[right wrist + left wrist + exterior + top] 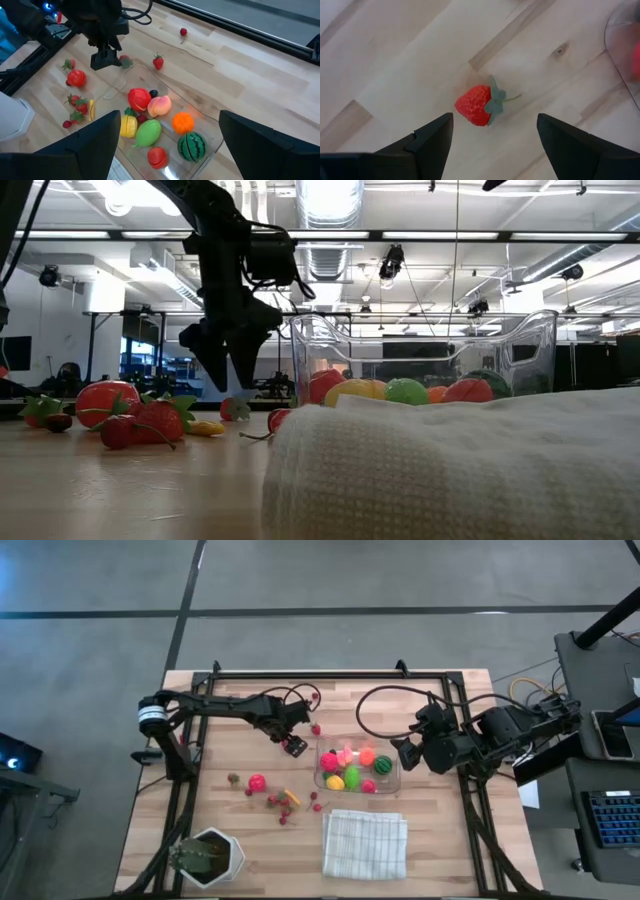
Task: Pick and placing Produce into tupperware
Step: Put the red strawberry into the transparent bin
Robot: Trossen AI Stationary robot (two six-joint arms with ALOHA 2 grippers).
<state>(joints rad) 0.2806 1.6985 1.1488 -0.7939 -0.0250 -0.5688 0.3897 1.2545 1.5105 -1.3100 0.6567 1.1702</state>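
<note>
strawberry [479, 105] in plain sight between open left claw [492, 132] fingers.

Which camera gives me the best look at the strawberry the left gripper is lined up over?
The left wrist view: the strawberry fills the centre, red with a green leafy cap, lying on bare wood between the open left gripper. The high view shows only a red dot; the right wrist view shows it small; in the low view it is small, just under the left gripper's fingers.
</note>
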